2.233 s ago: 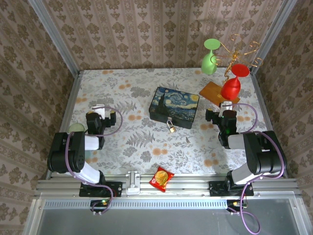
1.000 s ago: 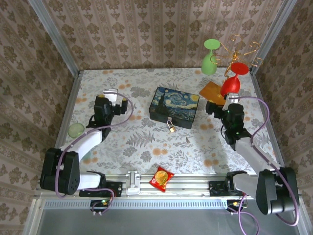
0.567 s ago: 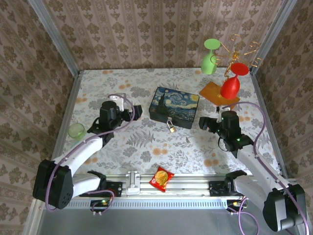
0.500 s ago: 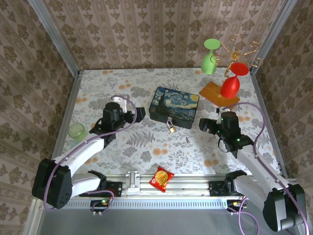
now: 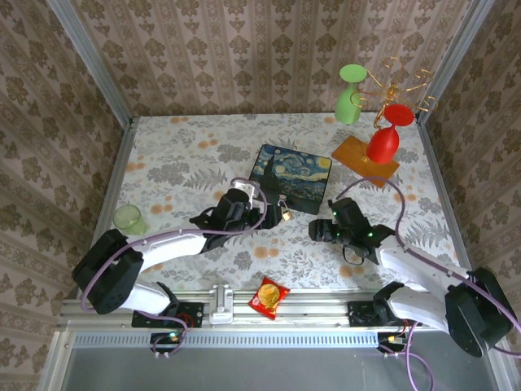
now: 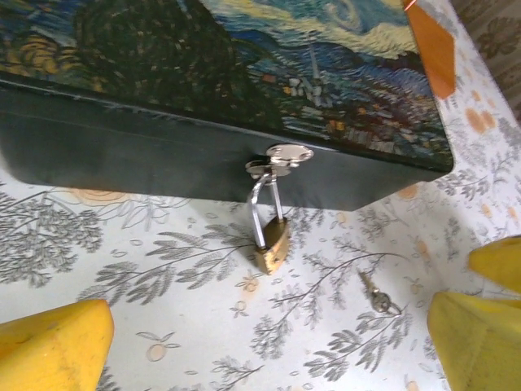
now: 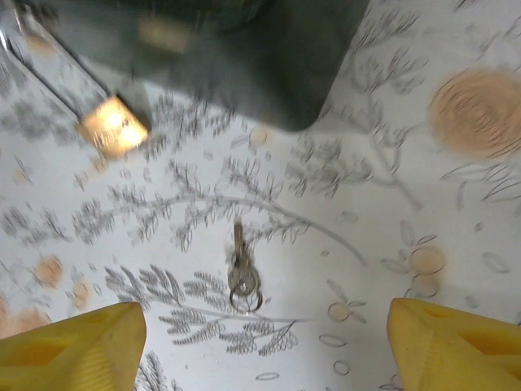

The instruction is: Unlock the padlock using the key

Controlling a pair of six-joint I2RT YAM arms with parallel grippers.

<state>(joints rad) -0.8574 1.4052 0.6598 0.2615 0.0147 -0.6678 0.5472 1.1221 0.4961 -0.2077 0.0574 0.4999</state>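
Left wrist view: padlock [image 6: 271, 244] hangs by its shackle from the front hasp of the painted box [image 6: 163, 73]. Key [image 6: 374, 297] lies flat on the tabletop [image 6: 122, 269], near the padlock. Left end effector [image 6: 269, 350] is spread wide, holding nothing. Right end effector [image 7: 262, 346] is also spread, hovering over the key.

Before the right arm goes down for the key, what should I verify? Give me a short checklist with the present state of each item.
1. Right tool opened wide: ok.
2. Key lying free, centred ahead of it: ok.
3. Left tool open, facing the padlock: ok.
4. Padlock hanging on the box, shackle closed: ok.
5. Keyhole direction: cannot tell.
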